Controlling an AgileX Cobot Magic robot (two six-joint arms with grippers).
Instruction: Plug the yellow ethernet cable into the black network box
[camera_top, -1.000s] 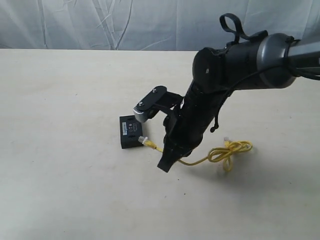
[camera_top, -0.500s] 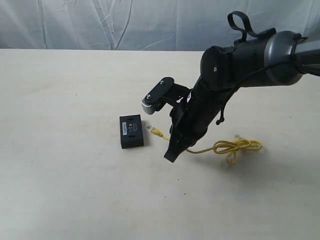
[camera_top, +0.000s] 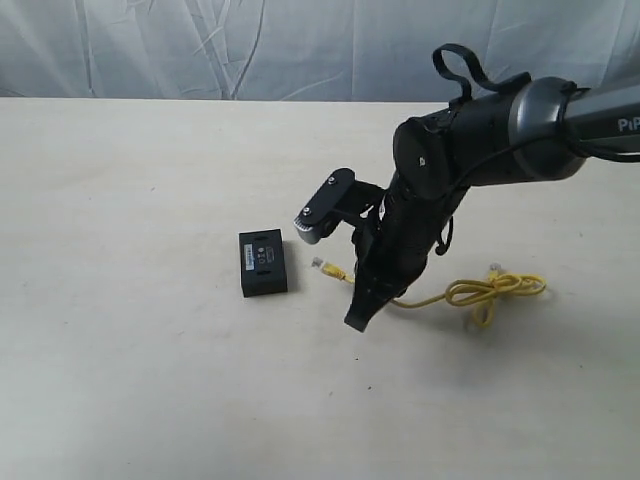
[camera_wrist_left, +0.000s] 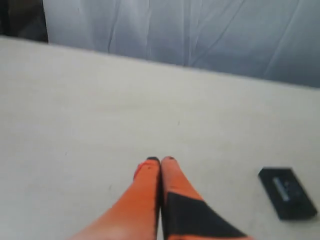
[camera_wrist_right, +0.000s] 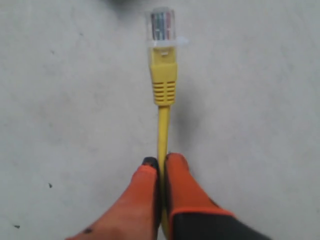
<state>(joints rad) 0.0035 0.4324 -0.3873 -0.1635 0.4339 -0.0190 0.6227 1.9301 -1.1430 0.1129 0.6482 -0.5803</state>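
The black network box (camera_top: 262, 263) lies flat on the table, also seen in the left wrist view as the box (camera_wrist_left: 288, 193). My right gripper (camera_top: 356, 290) is shut on the yellow ethernet cable (camera_top: 420, 299), a short way behind its clear plug (camera_top: 319, 263). The plug points toward the box with a small gap between them. In the right wrist view the gripper (camera_wrist_right: 161, 161) pinches the cable (camera_wrist_right: 162, 125), and the plug (camera_wrist_right: 161, 25) sticks out ahead. The looped bundle (camera_top: 497, 290) trails on the table. My left gripper (camera_wrist_left: 161, 160) is shut on nothing, over bare table.
The table (camera_top: 120, 200) is a pale, plain surface. A wrinkled white cloth backdrop (camera_top: 200, 45) hangs along its far edge. The right arm's camera mount (camera_top: 326, 206) juts out above the plug. The left arm is outside the exterior view.
The right arm has drawn back to the right with the cable. The plug, which was at the box's near corner, now sits farther from it. The bundle slid right.
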